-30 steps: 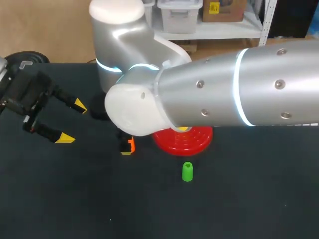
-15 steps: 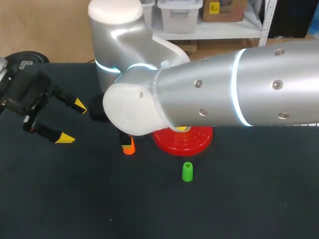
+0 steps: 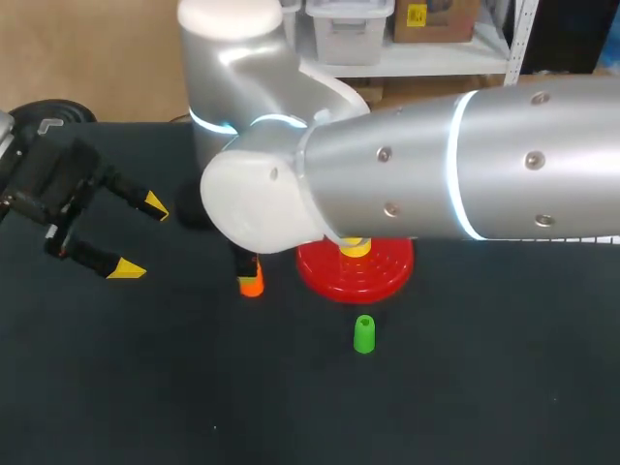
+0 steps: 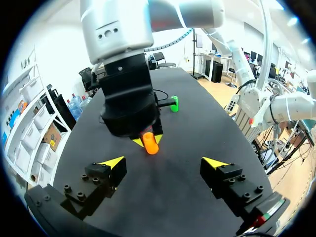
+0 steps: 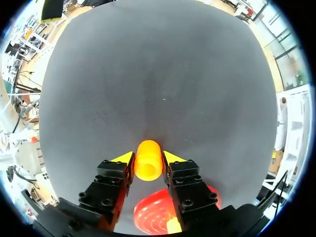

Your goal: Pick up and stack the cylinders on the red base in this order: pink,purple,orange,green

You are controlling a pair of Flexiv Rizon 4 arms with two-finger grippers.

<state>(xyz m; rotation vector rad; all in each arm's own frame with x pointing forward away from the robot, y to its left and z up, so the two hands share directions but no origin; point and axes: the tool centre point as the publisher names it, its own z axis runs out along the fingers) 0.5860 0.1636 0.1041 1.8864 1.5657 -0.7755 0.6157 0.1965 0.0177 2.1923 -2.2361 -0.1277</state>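
Observation:
The orange cylinder (image 5: 148,165) sits between both yellow-tipped fingers of my right gripper (image 5: 148,157), which is shut on it. In the head view the orange cylinder (image 3: 252,284) shows just left of the red base (image 3: 383,274), mostly under my right arm. A yellow peg (image 3: 356,247) stands at the base's centre. The green cylinder (image 3: 364,333) stands upright in front of the base. My left gripper (image 3: 139,237) is open at the table's left, holding nothing. Ahead of the left gripper (image 4: 163,165) are the orange cylinder (image 4: 151,143) and, farther off, the green cylinder (image 4: 174,103). No pink or purple cylinder shows.
My right arm's big silver body (image 3: 407,165) covers the back and middle of the black table (image 3: 145,387) in the head view. The red base (image 5: 150,215) lies just to the right of the right gripper's fingers there.
My right gripper's fingers have closed on the orange cylinder, and the arm has shifted slightly. The left arm and the green cylinder have not moved.

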